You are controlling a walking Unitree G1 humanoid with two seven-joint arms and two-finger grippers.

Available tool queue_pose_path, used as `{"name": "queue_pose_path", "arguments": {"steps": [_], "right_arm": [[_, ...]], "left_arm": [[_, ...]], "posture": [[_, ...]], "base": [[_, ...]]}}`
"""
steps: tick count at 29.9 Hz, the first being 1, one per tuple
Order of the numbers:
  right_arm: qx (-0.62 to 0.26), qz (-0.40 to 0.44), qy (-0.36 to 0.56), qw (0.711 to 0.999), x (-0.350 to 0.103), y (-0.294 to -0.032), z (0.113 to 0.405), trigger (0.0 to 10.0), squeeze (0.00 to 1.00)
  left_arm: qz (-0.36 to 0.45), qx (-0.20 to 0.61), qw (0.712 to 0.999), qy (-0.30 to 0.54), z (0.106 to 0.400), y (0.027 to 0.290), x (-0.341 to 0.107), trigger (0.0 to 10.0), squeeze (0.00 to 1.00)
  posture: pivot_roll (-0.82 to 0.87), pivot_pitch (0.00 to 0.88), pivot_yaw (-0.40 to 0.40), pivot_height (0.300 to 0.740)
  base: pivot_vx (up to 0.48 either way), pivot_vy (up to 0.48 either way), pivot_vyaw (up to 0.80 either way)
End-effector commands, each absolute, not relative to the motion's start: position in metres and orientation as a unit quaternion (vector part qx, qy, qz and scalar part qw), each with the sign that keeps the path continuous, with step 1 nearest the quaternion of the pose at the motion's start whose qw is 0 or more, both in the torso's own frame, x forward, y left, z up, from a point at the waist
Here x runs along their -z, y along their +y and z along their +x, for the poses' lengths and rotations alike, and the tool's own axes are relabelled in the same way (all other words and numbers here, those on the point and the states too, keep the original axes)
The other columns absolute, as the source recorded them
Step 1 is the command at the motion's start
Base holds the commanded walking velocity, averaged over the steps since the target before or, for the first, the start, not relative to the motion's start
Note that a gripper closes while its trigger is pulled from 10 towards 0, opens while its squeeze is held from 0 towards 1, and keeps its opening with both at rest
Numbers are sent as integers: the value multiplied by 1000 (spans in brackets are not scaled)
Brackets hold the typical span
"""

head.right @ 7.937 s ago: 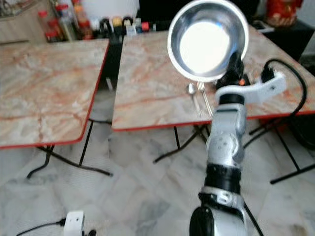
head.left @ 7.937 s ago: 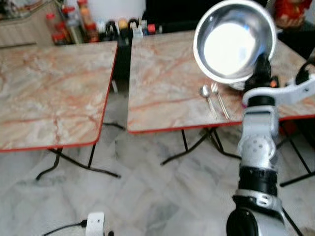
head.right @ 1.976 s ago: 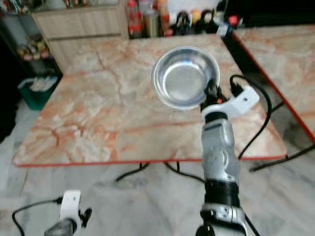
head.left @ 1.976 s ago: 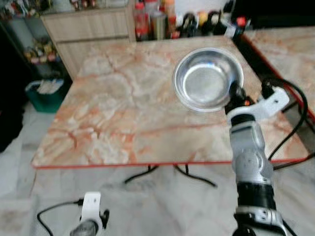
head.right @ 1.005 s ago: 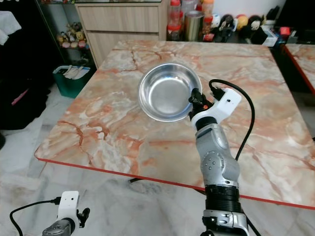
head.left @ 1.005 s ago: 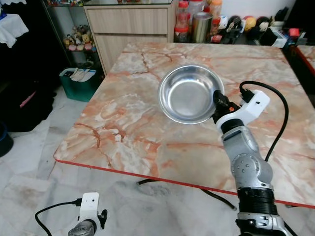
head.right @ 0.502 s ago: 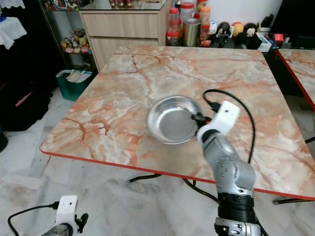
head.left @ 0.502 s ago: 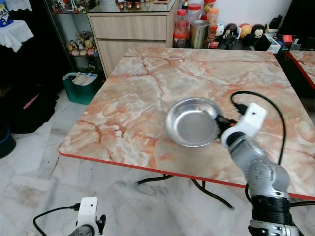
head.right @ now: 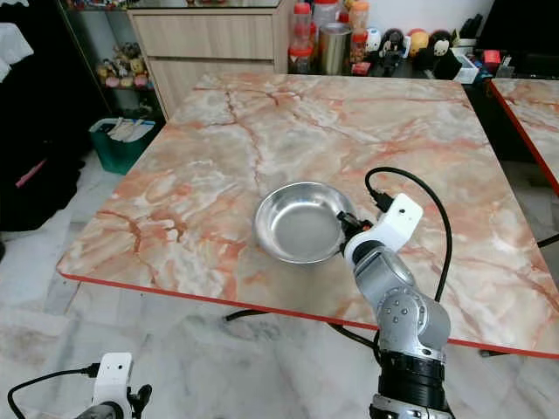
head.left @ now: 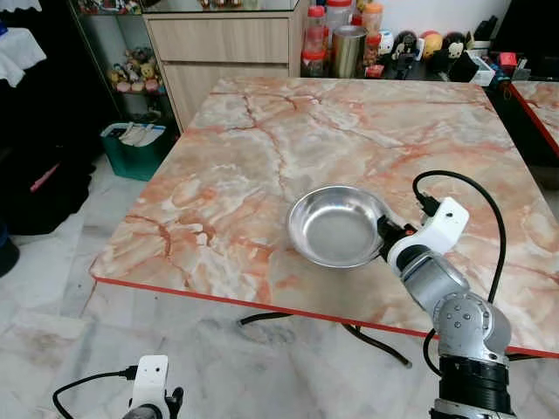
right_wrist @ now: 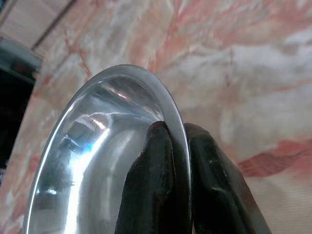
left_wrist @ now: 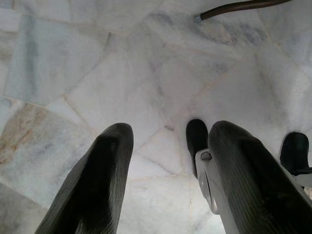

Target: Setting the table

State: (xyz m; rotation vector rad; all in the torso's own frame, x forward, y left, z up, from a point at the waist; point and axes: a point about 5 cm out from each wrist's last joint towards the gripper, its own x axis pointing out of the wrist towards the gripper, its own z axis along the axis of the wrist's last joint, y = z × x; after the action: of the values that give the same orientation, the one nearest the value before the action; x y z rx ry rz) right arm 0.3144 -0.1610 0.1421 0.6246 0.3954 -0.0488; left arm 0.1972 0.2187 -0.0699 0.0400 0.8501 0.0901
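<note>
Nearest to the robot, the left gripper (left_wrist: 165, 161) is hanging idle over the pale marble floor (left_wrist: 146, 73), and its jaws are standing apart with nothing between them. The foot of a dark table leg (left_wrist: 234, 7) is standing on the floor beyond it.

A little farther, the right arm (head.left: 445, 297) is reaching forward over the near edge of the worktop (head.left: 262, 148), which is a marble-patterned top with a red rim. The right gripper (right_wrist: 178, 146) is closing its jaws on the rim of the steel bowl (head.left: 339, 225): one finger is sitting inside the bowl and the other outside, with the thin rim pinched between them. The bowl is lying at the near middle part of the worktop, open side up, and seems to be resting on the surface or just above it; I cannot tell which.

At the far side, jars and bottles (head.left: 336, 35) are standing behind the worktop, beside a wooden cabinet (head.left: 218, 44). A green bin (head.left: 138, 144) is standing on the floor left of the worktop.
</note>
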Motion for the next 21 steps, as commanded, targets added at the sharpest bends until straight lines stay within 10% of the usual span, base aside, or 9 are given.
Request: {"name": "queue_pose_path", "arguments": {"steps": [1, 21], "right_arm": [[36, 302, 206, 930, -138, -164, 309, 10000, 0], [51, 294, 226, 927, -132, -169, 304, 10000, 0]], "left_arm": [[25, -42, 901, 432, 189, 222, 74, 10000, 0], [23, -43, 896, 442, 179, 225, 78, 10000, 0]], "posture": [[-54, 111, 47, 740], [-55, 109, 46, 740]], "base": [[0, 0, 0], [0, 0, 0]]}}
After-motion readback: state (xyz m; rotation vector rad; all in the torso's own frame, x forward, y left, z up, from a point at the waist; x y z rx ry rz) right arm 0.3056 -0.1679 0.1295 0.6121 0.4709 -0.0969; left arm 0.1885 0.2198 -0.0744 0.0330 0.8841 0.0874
